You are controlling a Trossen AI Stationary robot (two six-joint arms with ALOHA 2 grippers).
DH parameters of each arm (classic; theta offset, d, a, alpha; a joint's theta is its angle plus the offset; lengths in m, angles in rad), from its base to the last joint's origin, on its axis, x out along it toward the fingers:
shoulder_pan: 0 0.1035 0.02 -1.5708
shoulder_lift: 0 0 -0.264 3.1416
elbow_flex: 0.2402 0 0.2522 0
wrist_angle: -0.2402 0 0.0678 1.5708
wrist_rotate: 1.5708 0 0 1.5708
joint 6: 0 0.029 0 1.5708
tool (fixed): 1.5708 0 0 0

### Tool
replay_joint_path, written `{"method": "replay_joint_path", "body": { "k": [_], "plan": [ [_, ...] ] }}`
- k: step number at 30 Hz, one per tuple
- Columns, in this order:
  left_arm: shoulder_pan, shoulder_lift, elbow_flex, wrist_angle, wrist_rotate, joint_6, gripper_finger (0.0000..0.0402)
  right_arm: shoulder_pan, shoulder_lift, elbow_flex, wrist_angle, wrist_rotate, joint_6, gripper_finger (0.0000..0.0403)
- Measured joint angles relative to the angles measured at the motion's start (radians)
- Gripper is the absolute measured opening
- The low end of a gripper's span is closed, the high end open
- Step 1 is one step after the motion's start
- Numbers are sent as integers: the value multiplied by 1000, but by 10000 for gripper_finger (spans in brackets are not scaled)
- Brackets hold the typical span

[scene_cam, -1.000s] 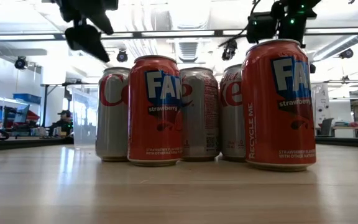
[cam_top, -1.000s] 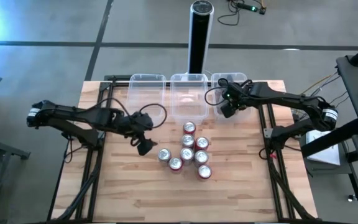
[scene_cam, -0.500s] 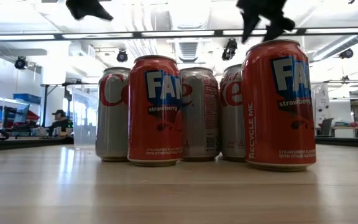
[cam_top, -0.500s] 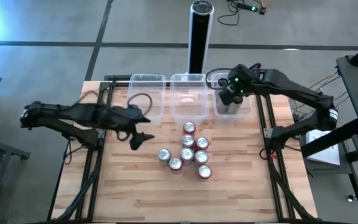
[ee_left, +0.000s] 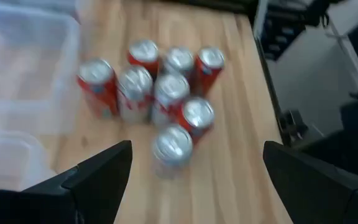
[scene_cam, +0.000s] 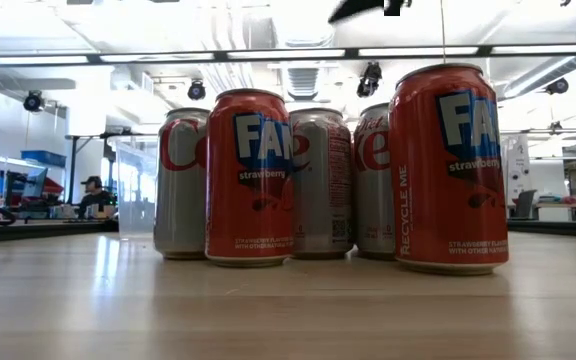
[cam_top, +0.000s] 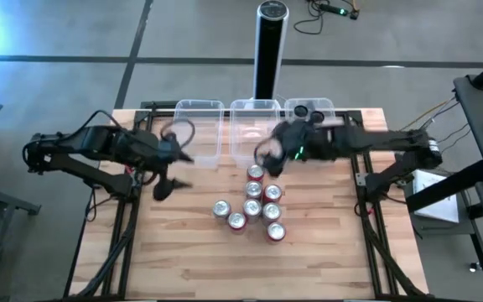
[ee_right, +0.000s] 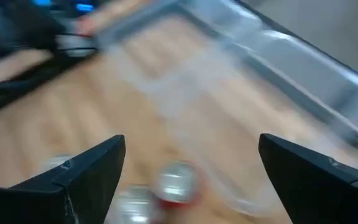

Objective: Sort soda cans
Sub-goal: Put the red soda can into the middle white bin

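Several soda cans, red and silver with shiny tops, stand upright in a tight cluster on the wooden table; they also fill the low view. My left gripper hangs open left of the cluster, looking down on the cans. My right gripper is open above the table between the middle bin and the cluster's far end, with a red can below it. Neither gripper holds anything.
Three clear plastic bins stand in a row along the far edge; the right one holds dark objects. A tall black-and-silver post stands behind the table. Bare wood lies near and to both sides of the cluster.
My right gripper has swung from over the right bin toward the table's left and near side, ending just beyond the can cluster. My left gripper has drawn away from the cluster toward the table's left edge and risen out of the low view. The cans have stayed put.
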Motion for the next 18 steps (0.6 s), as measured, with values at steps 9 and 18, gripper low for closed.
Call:
{"method": "replay_joint_path", "body": {
  "k": [9, 18],
  "plan": [
    [-191, -17, -119, 1, -118, -116, 345, 252, 230, 178, -61, 71, 45, 364],
    [-346, 59, -254, 194, -313, -296, 345, 302, 402, 350, -387, -27, 80, 364]
  ]
}}
